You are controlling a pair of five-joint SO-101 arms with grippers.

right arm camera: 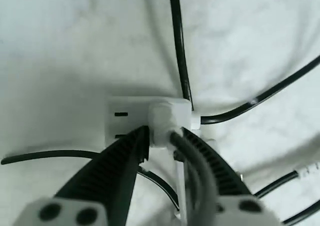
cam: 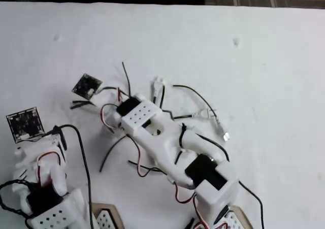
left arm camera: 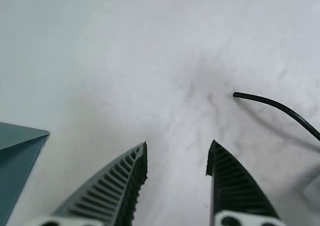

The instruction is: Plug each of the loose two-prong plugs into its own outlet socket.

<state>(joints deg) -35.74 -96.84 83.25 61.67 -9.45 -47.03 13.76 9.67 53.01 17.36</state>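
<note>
Right gripper (right arm camera: 162,132) is clamped on the white plug (right arm camera: 161,117), one finger each side, plug right at the fingertips. Plug sits against the white outlet block (right arm camera: 125,123), which lies just past the tips. Can't tell if the prongs are seated. Two open slots (right arm camera: 120,115) on the block, just outside one finger. Grey cable (right arm camera: 192,171) runs from the plug back between the jaws, along one finger. Black wires (right arm camera: 177,40) fan out from the block over the white table (right arm camera: 60,45), beyond the tips and to both sides.

High view: right arm (cam: 167,142) stretched over the wire tangle. A loose white connector (cam: 225,135) on a lead lies beside the arm, well apart from its jaws.

Left gripper (left arm camera: 178,145) jaws are wide apart, with table surface showing between them. Black wire end (left arm camera: 280,108) lies beyond and outside one finger, teal-grey panel corner (left arm camera: 15,151) outside the other.
</note>
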